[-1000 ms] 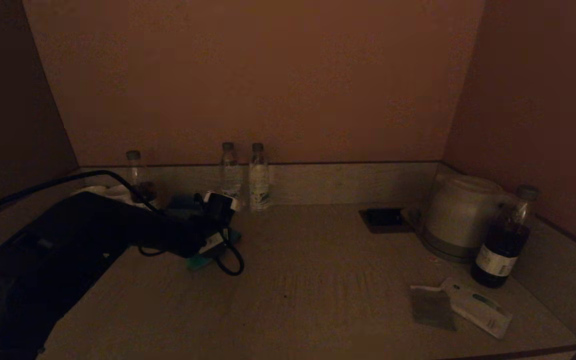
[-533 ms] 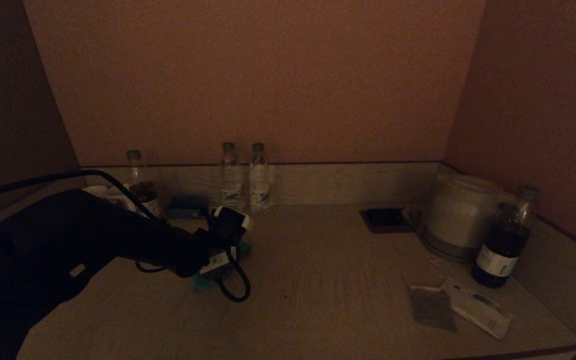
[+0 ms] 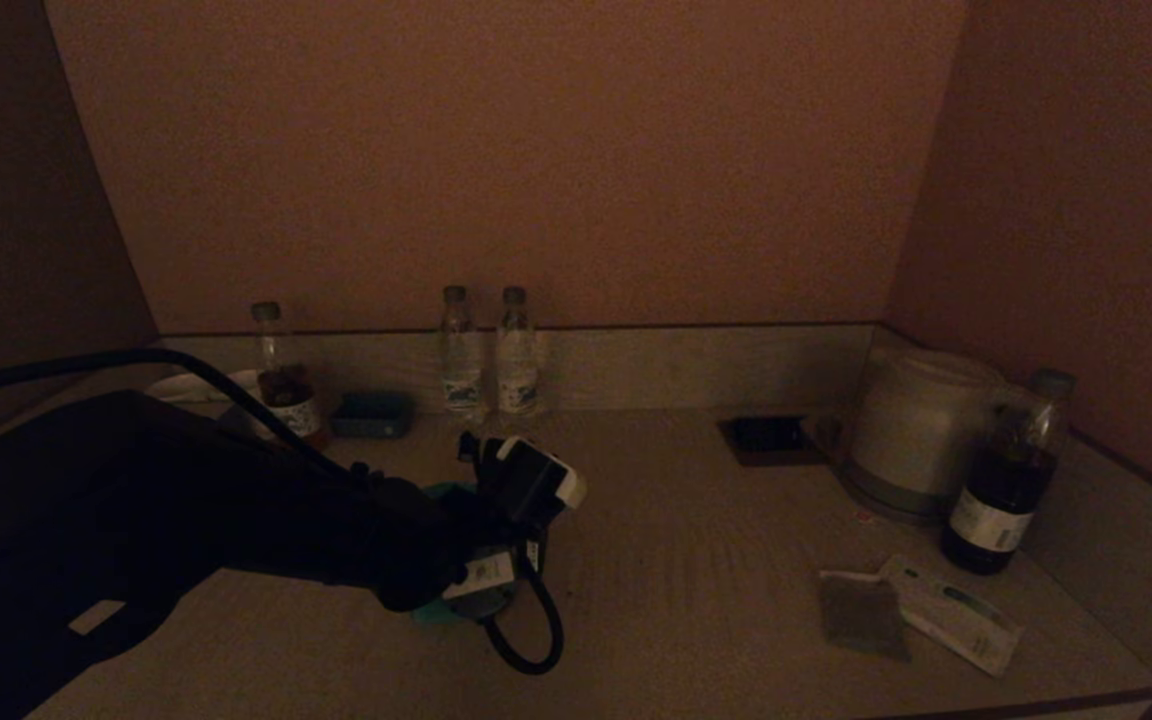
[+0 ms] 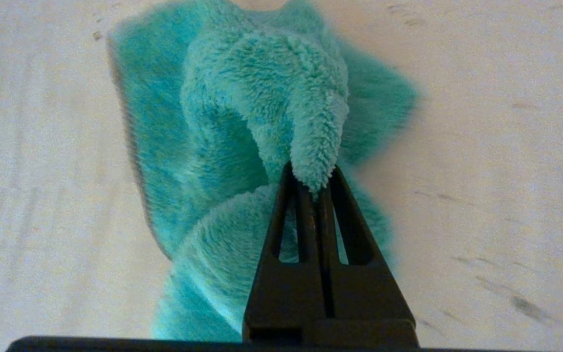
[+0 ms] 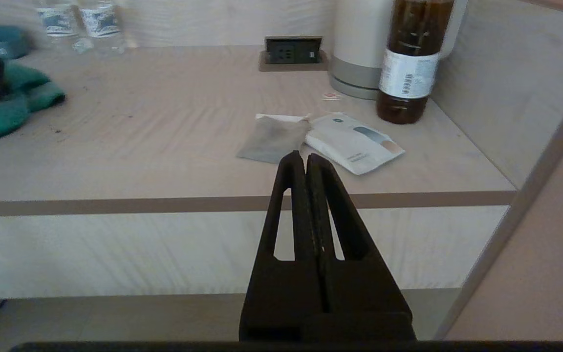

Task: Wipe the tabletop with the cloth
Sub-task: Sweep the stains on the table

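A fluffy teal cloth (image 4: 242, 112) lies bunched on the pale wooden tabletop (image 3: 696, 560), left of the middle. My left gripper (image 4: 313, 181) is shut on an upstanding fold of it and presses it down on the surface. In the head view the black left arm reaches in from the left, and the cloth (image 3: 436, 612) peeks out under the left gripper (image 3: 476, 598). The cloth also shows in the right wrist view (image 5: 3, 107). My right gripper (image 5: 306, 159) is shut and empty, parked low in front of the table's front edge, out of the head view.
Along the back wall stand two clear water bottles (image 3: 486, 355), a brown drink bottle (image 3: 281, 380) and a blue box (image 3: 371, 413). At the right are a white kettle (image 3: 921, 430), a dark bottle (image 3: 1006, 480), a socket (image 3: 771, 437) and flat sachets (image 3: 946, 610).
My left arm has slid the cloth from the back left toward the right and the front of the table. The blue box and the brown bottle have come into view behind it.
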Controlling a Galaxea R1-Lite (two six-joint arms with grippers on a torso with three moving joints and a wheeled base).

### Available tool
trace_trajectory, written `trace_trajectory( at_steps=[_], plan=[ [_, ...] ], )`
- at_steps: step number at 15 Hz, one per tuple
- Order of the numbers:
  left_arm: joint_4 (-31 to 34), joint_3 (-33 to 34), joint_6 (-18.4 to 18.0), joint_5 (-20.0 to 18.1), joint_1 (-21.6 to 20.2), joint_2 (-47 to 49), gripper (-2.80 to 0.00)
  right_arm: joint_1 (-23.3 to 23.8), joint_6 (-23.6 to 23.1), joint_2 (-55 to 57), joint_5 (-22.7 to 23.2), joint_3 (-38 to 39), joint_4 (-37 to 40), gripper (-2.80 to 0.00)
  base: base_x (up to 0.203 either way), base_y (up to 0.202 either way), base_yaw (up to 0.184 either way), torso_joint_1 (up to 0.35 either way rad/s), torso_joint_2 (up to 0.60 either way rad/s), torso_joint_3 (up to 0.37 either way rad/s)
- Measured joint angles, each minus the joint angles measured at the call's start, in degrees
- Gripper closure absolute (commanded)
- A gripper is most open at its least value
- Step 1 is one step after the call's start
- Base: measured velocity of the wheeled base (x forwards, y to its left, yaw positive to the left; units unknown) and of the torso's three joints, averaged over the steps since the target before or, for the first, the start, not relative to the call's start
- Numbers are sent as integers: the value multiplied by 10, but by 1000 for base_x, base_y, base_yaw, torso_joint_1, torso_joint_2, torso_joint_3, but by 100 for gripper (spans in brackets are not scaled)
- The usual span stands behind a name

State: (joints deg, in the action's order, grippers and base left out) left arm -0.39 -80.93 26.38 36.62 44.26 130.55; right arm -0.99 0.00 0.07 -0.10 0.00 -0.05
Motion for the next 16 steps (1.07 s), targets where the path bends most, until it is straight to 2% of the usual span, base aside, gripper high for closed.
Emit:
trace_trajectory(
  at_steps=[3,7,9,12,16],
  plan=[
    [-15,-12,2,-17,21,-3,0,1,0,0,0,0,0,0,0,0,0,0,0,0],
    [-43,-33,-4,-25,27,11,0,1,0,0,0,0,0,0,0,0,0,0,0,0],
    [-101,-47,-18,-25,25,17,0,1,0,0,0,0,0,0,0,0,0,0,0,0],
    [-186,-57,-58,-18,0,-3,0,1,0,0,0,0,0,0,0,0,0,0,0,0],
    [-261,-60,-118,7,-57,-56,0,1,0,0,0,0,0,0,0,0,0,0,0,0]
  ],
)
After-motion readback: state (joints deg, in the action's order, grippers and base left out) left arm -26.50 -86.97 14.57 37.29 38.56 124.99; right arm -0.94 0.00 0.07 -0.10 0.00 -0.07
